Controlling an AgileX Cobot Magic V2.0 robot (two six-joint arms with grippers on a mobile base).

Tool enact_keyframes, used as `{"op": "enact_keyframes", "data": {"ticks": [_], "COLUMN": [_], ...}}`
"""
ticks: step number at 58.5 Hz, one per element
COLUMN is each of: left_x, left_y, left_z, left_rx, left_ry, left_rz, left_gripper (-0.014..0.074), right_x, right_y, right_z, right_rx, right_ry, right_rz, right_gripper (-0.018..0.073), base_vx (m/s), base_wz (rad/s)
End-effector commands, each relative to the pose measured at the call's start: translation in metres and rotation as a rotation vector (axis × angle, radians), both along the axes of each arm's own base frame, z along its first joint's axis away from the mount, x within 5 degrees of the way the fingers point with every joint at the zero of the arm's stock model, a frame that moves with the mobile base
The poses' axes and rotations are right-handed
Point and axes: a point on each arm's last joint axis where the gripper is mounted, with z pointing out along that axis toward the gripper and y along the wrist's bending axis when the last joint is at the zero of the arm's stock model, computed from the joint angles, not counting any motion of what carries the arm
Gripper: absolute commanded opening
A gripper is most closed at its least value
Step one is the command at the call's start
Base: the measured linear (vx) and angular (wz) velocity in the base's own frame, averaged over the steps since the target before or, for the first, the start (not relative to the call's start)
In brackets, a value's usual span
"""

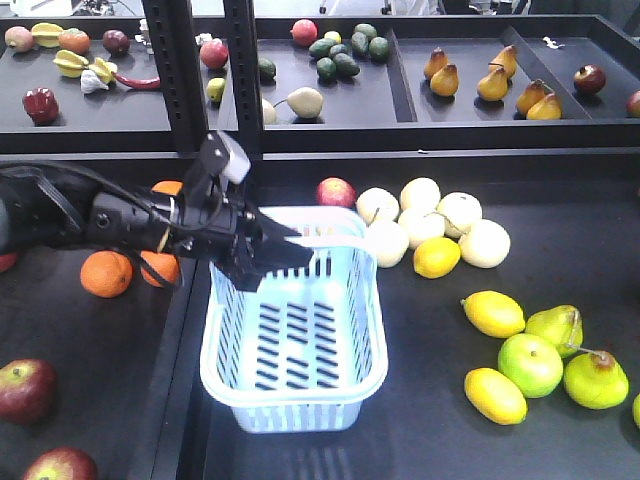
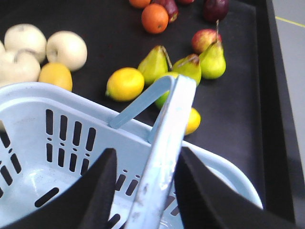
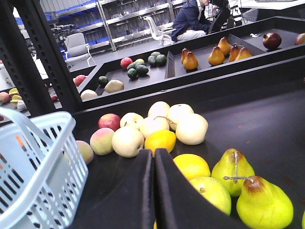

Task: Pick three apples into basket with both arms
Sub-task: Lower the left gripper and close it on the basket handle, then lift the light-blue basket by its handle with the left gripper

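The left gripper (image 1: pixel 278 255) meets the basket (image 1: pixel 295 402) at its handle, centre frame.
Front view: two dark apples (image 1: pixel 25 388) lie lower left, outside the basket. Left wrist view: spread fingers (image 2: pixel 95 191) straddle the handle (image 2: pixel 164 143) at bottom centre, unclamped. Right wrist view: the right gripper (image 3: pixel 153 157) is pressed closed and empty, with the basket lower left.

— What lies behind it all?
— Metal shelving (image 3: pixel 128 14) with blue bins along the far side, a grey office chair (image 3: pixel 76 46) in front of it, and a person in a dark jacket (image 3: pixel 190 19) sitting turned away.
— And closer in?
— A black table (image 1: pixel 560 450) with raised edges, a higher tier of black trays (image 1: pixel 360 105) behind it, and perforated black uprights (image 1: pixel 175 70).
— The floor?
— Grey floor (image 2: pixel 291 52) beside the table, crossed by a yellow line (image 2: pixel 290 21).
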Motion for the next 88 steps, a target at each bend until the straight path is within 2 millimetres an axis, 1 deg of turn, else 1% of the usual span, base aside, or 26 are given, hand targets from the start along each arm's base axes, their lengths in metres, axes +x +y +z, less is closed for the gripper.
{"op": "enact_keyframes", "data": {"ticks": [1,10,27,38,45,51,60,65,73,77,85,88], "left_x": [-0.019,-0.042,-0.087,-0.125,-0.147,-0.165,-0.191,-0.205,-0.217,-0.221,-0.232,-0.232], "left_y": [0.000,0.002,0.009,0.014,0.019,0.024,0.031,0.036,0.045,0.049,0.053,0.054], "left_z": [0.055,0.088,0.139,0.168,0.181,0.181,0.163,0.156,0.148,0.149,0.154,0.154], "left_rx": [-0.072,-0.142,-0.199,-0.244,-0.251,-0.254,-0.251,-0.254,-0.261,-0.268,-0.281,-0.282], "left_ry": [-0.104,-0.072,-0.030,0.015,-0.021,-0.037,-0.016,-0.031,-0.082,-0.113,-0.163,-0.166], "left_rz": [-0.044,-0.075,-0.102,-0.180,-0.209,-0.190,-0.151,-0.090,0.036,0.085,0.118,0.118], "left_gripper": [-0.0007,-0.0007,-0.0007,-0.0007,-0.0007,-0.0007,-0.0007,-0.0007,-0.0007,-0.0007,-0.0007,-0.0007], "right_x": [0.000,0.000,0.000,0.000,0.000,0.000,0.000,0.000,0.000,0.000,0.000,0.000], "right_y": [0.000,0.000,0.000,0.000,0.000,0.000,0.000,0.000,0.000,0.000,0.000,0.000], "right_z": [0.003,0.003,0.003,0.003,0.003,0.003,0.003,0.003,0.003,0.003,0.003,0.003], "right_rx": [-0.004,-0.004,-0.004,-0.004,-0.004,-0.004,-0.004,-0.004,-0.004,-0.004,-0.004,-0.004], "right_ry": [-0.075,-0.075,-0.075,-0.075,-0.075,-0.075,-0.075,-0.075,-0.075,-0.075,-0.075,-0.075], "right_rz": [0.001,0.001,0.001,0.001,0.001,0.001,0.001,0.001,0.001,0.001,0.001,0.001], "right_gripper": [-0.0005,-0.0005,-0.0005,-0.0005,-0.0005,-0.0005,-0.0005,-0.0005,-0.0005,-0.0005,-0.0005,-0.0005], "base_vx": [0.00,0.00,0.00,0.00,0.00,0.00,0.00,0.00,0.00,0.00,0.00,0.00], "base_wz": [0.00,0.00,0.00,0.00,0.00,0.00,0.00,0.00,0.00,0.00,0.00,0.00]}}
